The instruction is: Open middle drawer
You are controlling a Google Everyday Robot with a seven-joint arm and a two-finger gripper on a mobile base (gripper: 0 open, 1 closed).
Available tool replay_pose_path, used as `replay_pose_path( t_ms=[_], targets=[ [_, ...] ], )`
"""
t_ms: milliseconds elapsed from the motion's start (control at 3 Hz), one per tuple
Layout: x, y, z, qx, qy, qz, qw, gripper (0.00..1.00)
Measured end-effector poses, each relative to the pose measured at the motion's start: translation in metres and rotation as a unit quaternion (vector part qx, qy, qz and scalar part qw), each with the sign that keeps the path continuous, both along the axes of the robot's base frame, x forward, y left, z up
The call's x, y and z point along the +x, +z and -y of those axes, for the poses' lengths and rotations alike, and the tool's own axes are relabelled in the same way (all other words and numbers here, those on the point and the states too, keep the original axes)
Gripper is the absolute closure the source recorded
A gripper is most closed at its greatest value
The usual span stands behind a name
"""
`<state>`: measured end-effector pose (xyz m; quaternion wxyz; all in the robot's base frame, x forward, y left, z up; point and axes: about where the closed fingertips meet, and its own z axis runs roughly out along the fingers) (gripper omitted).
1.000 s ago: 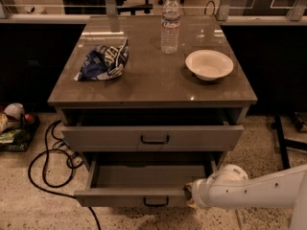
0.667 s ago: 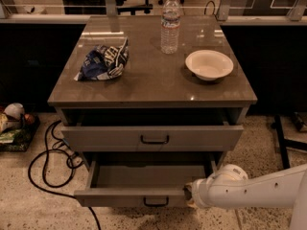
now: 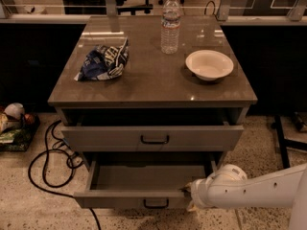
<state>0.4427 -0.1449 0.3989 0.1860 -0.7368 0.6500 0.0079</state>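
My pincer point(image 3: 188, 193) sits low in the view, at the front edge of the middle drawer point(image 3: 115, 199). That is the wide, flat, grey-fronted drawer with a small black bar handle point(image 3: 156, 204), and the pincer is just to the right of the handle. My white arm point(image 3: 249, 190) reaches in from the right. The pincer is spread, but I cannot tell whether it has hold of anything.

The middle drawer stands pulled well out, its plain grey inside showing. Above it the uppermost grey drawer point(image 3: 96, 137) juts out less far.

On the glossy brown table point(image 3: 153, 80) stand a clear plastic water bottle point(image 3: 171, 24), a round white bowl point(image 3: 209, 64) to the bottle's right and nearer the front, and a crumpled blue snack bag point(image 3: 104, 61) on the left. A black cable point(image 3: 45, 162) loops on the speckled floor point(image 3: 29, 210) at the left.
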Motion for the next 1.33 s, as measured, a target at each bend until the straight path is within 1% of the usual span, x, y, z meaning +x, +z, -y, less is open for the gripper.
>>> replay_pose_path(
  t_ms=[333, 667, 1000, 1333],
  targets=[
    [-0.0005, -0.0007, -0.0006, 0.000, 0.001, -0.001, 1.0000, 0.01],
    [-0.0007, -0.0009, -0.0008, 0.000, 0.001, -0.001, 1.0000, 0.02],
    [-0.0011, -0.0015, -0.0014, 0.001, 0.001, -0.002, 1.0000, 0.21],
    [-0.0015, -0.0021, -0.0019, 0.001, 0.002, -0.002, 1.0000, 0.44]
  ],
)
